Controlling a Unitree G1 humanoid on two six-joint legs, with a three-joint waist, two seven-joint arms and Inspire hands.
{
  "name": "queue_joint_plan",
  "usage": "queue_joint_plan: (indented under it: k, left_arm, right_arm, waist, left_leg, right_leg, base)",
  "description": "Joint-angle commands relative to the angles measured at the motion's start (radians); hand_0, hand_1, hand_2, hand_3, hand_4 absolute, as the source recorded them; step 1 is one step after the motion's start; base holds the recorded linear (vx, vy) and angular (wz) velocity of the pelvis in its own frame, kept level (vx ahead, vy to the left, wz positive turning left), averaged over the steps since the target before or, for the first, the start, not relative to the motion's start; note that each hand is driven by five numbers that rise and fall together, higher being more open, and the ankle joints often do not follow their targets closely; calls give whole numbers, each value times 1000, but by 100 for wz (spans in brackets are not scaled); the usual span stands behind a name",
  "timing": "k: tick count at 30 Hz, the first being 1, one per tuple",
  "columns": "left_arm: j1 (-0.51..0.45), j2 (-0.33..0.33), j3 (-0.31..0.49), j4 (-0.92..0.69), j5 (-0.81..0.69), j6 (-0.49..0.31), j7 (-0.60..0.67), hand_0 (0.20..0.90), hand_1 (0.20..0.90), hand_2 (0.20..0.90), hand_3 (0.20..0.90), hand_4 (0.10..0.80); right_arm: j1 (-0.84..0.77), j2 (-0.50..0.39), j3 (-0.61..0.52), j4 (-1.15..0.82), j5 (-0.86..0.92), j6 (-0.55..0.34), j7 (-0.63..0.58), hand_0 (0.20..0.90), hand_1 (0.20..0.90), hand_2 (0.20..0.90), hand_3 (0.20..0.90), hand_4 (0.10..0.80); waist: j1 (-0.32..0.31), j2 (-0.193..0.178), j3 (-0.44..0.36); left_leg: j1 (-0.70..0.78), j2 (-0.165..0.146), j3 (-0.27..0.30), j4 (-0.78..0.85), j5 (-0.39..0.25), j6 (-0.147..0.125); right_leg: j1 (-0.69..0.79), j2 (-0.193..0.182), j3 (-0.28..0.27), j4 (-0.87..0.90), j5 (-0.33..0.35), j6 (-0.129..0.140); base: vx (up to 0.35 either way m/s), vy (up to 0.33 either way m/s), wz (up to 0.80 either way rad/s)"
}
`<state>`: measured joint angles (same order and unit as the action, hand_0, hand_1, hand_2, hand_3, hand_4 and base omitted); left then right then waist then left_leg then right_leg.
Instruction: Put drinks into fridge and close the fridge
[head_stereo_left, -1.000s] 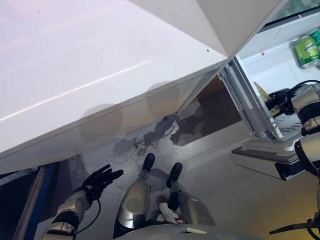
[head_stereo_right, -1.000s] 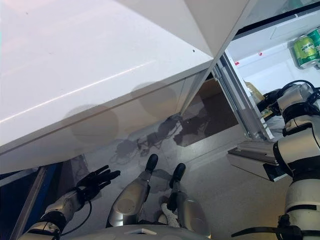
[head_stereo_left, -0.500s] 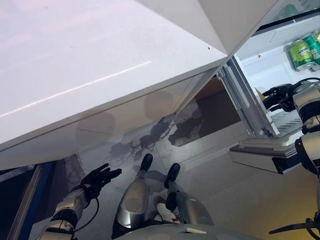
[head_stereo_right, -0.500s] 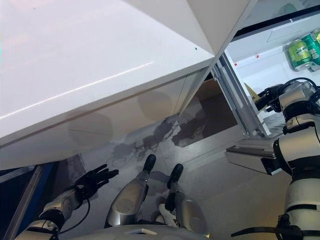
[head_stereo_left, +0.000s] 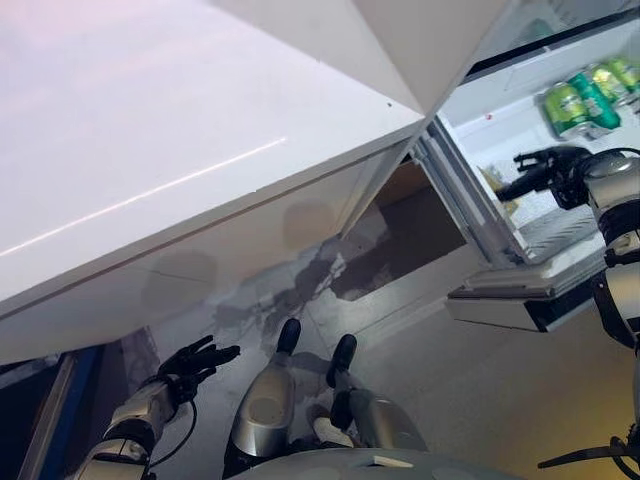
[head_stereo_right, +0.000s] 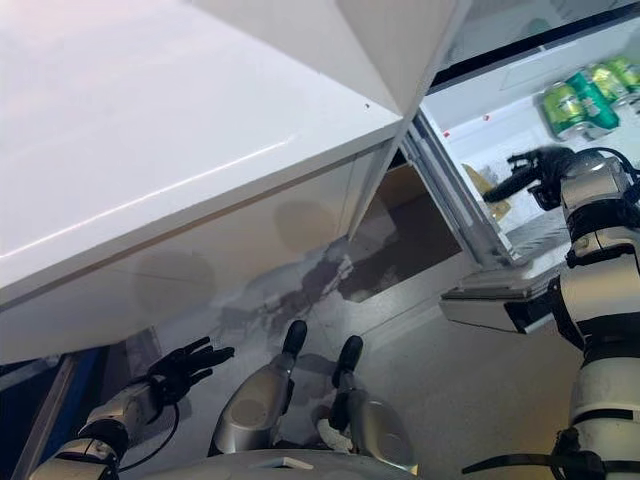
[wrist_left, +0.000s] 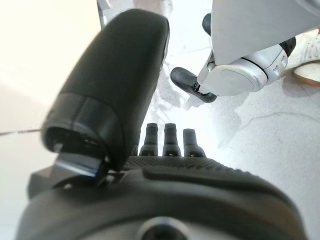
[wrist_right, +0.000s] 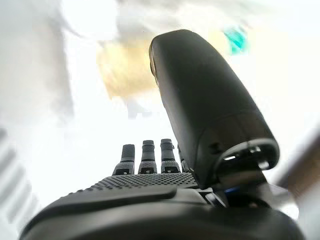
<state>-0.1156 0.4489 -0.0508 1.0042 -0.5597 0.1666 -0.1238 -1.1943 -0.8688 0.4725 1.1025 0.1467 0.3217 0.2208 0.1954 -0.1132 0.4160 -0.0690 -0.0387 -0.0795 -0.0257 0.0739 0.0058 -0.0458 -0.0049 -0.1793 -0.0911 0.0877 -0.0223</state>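
The fridge (head_stereo_left: 500, 130) stands open at the upper right, its white interior lit. Green drink cans (head_stereo_left: 568, 107) lie on a shelf inside near the top; the same cans (head_stereo_right: 566, 103) show in the right eye view. My right hand (head_stereo_left: 540, 170) reaches into the fridge below the cans with straight fingers and holds nothing; its fingers (wrist_right: 145, 152) show extended in the right wrist view. My left hand (head_stereo_left: 195, 365) hangs low at the lower left over the floor, fingers spread and empty, the fingers (wrist_left: 167, 137) straight in the left wrist view.
A large white countertop fills the upper left of the view. A white shelf or drawer edge (head_stereo_left: 510, 300) juts out at the bottom of the fridge opening. A yellowish packet (head_stereo_right: 488, 190) sits inside by the fridge's left wall. Grey floor (head_stereo_left: 450, 400) lies below.
The camera has shifted, sliding the fridge and cans left in view. My right hand has opened and risen from the yellowish packet, nearer the cans. The left hand stays low and open.
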Motion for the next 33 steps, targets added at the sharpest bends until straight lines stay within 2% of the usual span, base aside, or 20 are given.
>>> queue_joint_plan:
  k: [1,3,7,9,13,17,19,22,29,32,33]
  left_arm:
    - [105,34,-43,60,52,4,-19,900,900,900,900,800]
    - [111,26,-40,71,58,2,-26,900,900,900,900,800]
    - [125,-1,-40,115,66,-9,-70,900,900,900,900,800]
    - [130,-8,-37,126,72,-12,-90,900,900,900,900,800]
    - [151,-53,-38,165,104,-48,-125,900,900,900,900,800]
    - [162,-74,-26,173,124,-52,-117,900,900,900,900,800]
    - [166,-78,-23,173,129,-50,-115,900,900,900,900,800]
    - [174,-91,-10,175,150,-19,-96,900,900,900,900,800]
    - [190,-102,5,186,181,0,-79,900,900,900,900,800]
    - [169,-99,1,158,170,8,-48,900,900,900,900,800]
    - [136,-89,-9,132,148,13,-27,900,900,900,900,800]
  right_arm:
    - [15,-134,-8,-205,104,-88,-278,900,900,900,900,800]
    - [48,-146,-44,-287,121,-94,-331,900,900,900,900,800]
    - [153,-181,-179,-458,137,-200,-450,900,900,900,900,800]
    - [192,-192,-218,-500,149,-226,-476,900,900,900,900,800]
    - [369,-206,-408,-659,163,-305,-553,900,900,900,900,800]
    - [538,-185,-567,-765,184,-309,-593,900,900,900,900,800]
    - [591,-174,-612,-786,185,-309,-608,900,900,900,900,800]
    - [767,-119,-737,-821,191,-300,-612,900,900,900,900,800]
    - [1010,-23,-845,-793,189,-293,-591,900,900,900,900,800]
    - [1034,19,-829,-771,201,-292,-594,900,900,900,900,800]
    - [1025,43,-796,-768,214,-296,-615,900,900,900,900,800]
  waist:
    - [-46,0,-168]
    - [-63,4,-179]
    - [-109,25,-217]
    - [-120,30,-227]
    - [-169,55,-264]
    - [-204,70,-290]
    - [-212,74,-295]
    - [-246,90,-295]
    - [-287,92,-239]
    - [-290,94,-200]
    - [-291,91,-158]
  left_leg:
    - [11,8,71,-48,-69,-5]
    - [21,8,78,-48,-74,-4]
    - [50,9,100,-51,-88,0]
    - [59,10,106,-53,-92,2]
    - [83,7,132,-54,-106,6]
    - [99,8,146,-55,-117,9]
    - [105,8,150,-53,-121,11]
    - [122,4,154,-26,-134,20]
    - [127,-7,168,131,-199,40]
    - [95,-4,177,179,-212,48]
    - [54,-3,183,219,-220,55]
  right_leg:
    - [-6,-12,20,35,-35,95]
    - [-2,-14,30,35,-36,97]
    - [14,-17,59,31,-41,103]
    - [18,-17,67,28,-42,104]
    - [28,-21,90,26,-49,108]
    - [32,-22,107,40,-64,108]
    - [33,-23,110,51,-71,106]
    - [35,-25,127,121,-109,94]
    - [54,-19,170,216,-149,69]
    - [27,-17,172,260,-164,64]
    - [-4,-18,175,284,-169,58]
  base:
    - [35,48,-19]
    - [21,52,-16]
    - [9,52,-20]
    - [4,34,-18]
    - [3,24,-25]
    - [25,-3,-20]
    - [40,-13,-12]
    - [107,-23,-16]
    - [163,-23,-16]
    - [-84,-51,-13]
    - [-296,-101,-16]
